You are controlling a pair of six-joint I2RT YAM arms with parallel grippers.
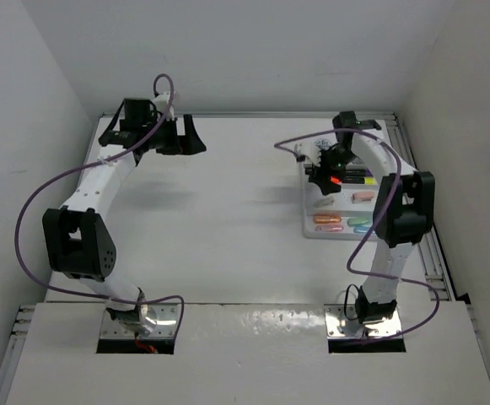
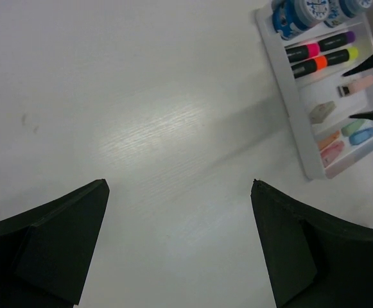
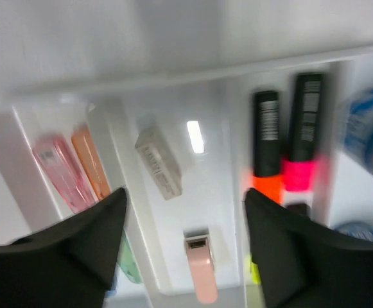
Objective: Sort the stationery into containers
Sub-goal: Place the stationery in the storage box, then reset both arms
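Observation:
The white divided tray point(image 1: 310, 229) lies at the right of the table. My right gripper point(image 1: 322, 179) hovers open and empty just above it. In the right wrist view its jaws point(image 3: 185, 196) straddle a section holding a beige block point(image 3: 159, 162) and a pink stub point(image 3: 200, 266). Black markers with orange point(image 3: 266, 144) and pink point(image 3: 302, 141) ends lie in the section beside them. Pink point(image 3: 58, 172) and orange point(image 3: 90, 159) stubs lie on the other side. A blue-white pot point(image 3: 366, 128) is at the tray's end. My left gripper point(image 1: 185, 135) is open and empty over bare table at the far left.
In the left wrist view the open left gripper point(image 2: 179, 183) frames bare table, with the tray point(image 2: 289, 102) and its contents at the upper right. White walls enclose the table on the left, back and right.

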